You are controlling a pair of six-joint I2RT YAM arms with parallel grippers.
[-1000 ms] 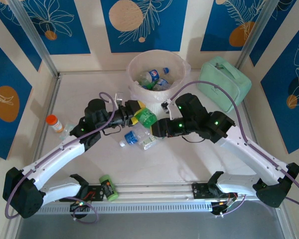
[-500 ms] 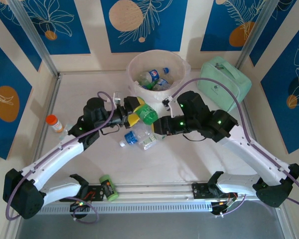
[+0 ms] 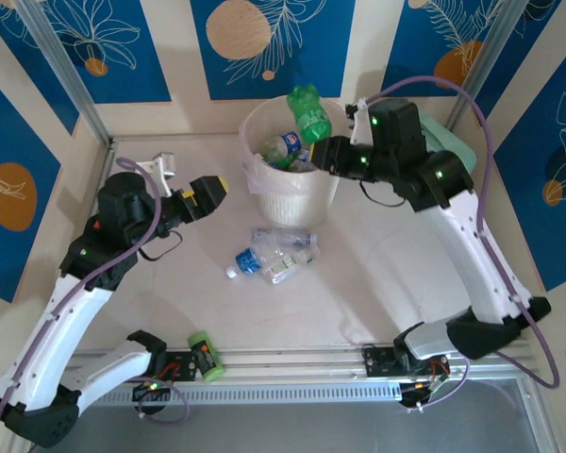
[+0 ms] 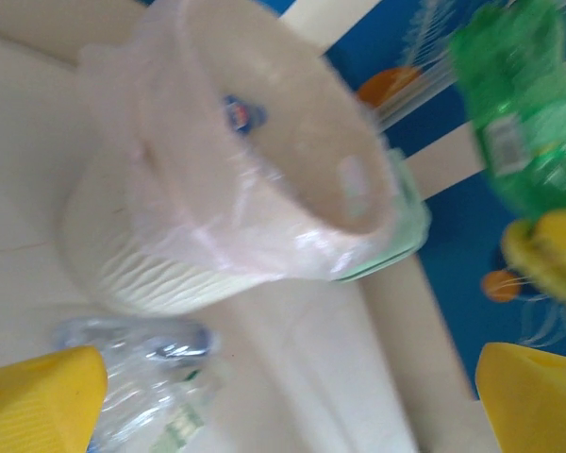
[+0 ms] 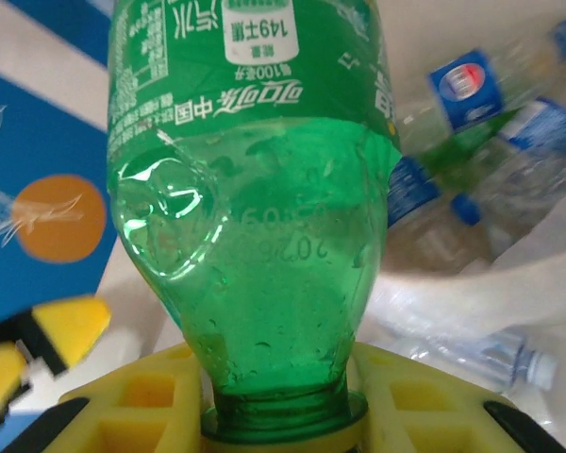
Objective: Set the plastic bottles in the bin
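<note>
Now my right gripper (image 3: 319, 149) reaches over the bin (image 3: 292, 193), pinching the green bottle (image 3: 307, 111) by its neck; my left gripper (image 3: 210, 192), jaws spread, has pulled back leftward.

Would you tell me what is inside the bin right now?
Several clear bottles with blue labels lie in the bin. The green bottle held above the rim hides part of the far side, and the bottles cover the bottom.
</note>
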